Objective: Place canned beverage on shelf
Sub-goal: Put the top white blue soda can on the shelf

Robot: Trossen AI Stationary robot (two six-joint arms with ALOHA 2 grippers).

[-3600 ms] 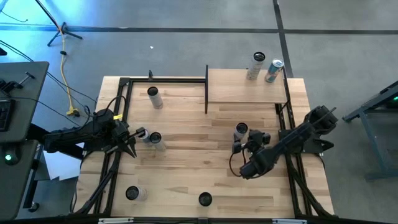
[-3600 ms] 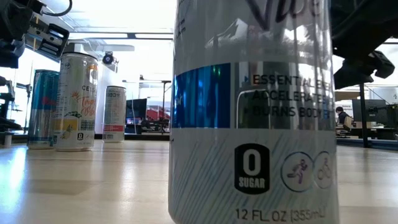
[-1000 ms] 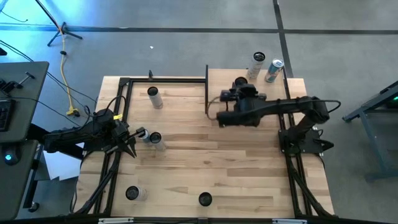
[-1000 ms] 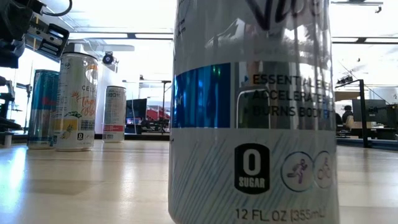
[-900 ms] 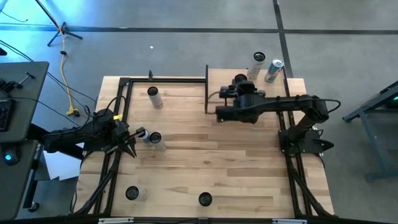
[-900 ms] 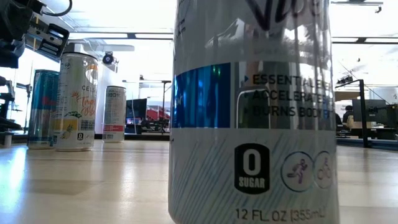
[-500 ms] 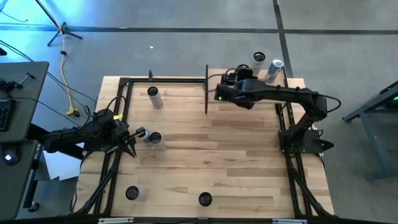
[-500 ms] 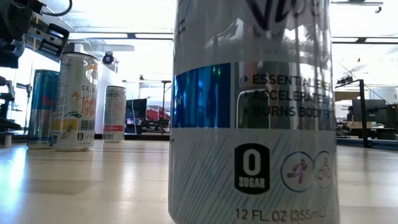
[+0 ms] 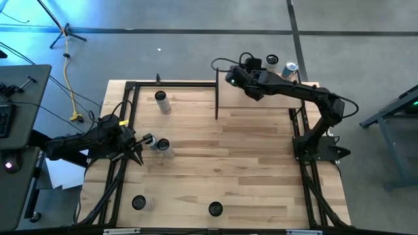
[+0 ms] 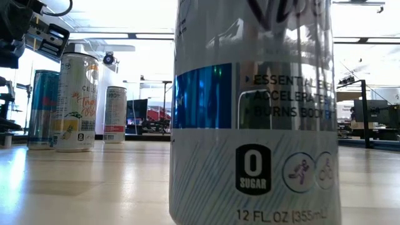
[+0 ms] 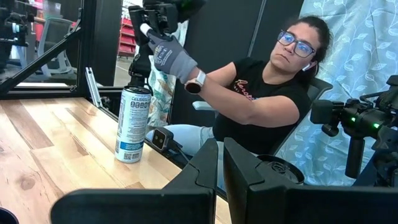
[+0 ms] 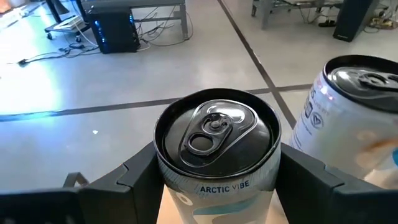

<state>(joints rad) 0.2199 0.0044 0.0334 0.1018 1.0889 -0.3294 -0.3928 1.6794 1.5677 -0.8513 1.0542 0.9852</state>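
The right pincer (image 9: 247, 67) is gripping an Arctic Vibe can (image 12: 216, 147), its two fingers pressing either side of the can just below the rim, and is holding it over the far edge of the shelf (image 9: 261, 98), with a second, white can (image 12: 356, 118) standing just beside it and a blue can (image 9: 287, 74) a little further along the same edge. To do this step well, the pincer should be lowering the can straight down and upright until its base is sitting flat on the plank, staying clear of the neighbouring can, then spreading its fingers only as far as needed and lifting straight up. The edge is close, so setting it slightly inward looks safer. The left pincer (image 11: 220, 177) is waiting with its fingers nearly together near another can on the bench (image 9: 196, 170)
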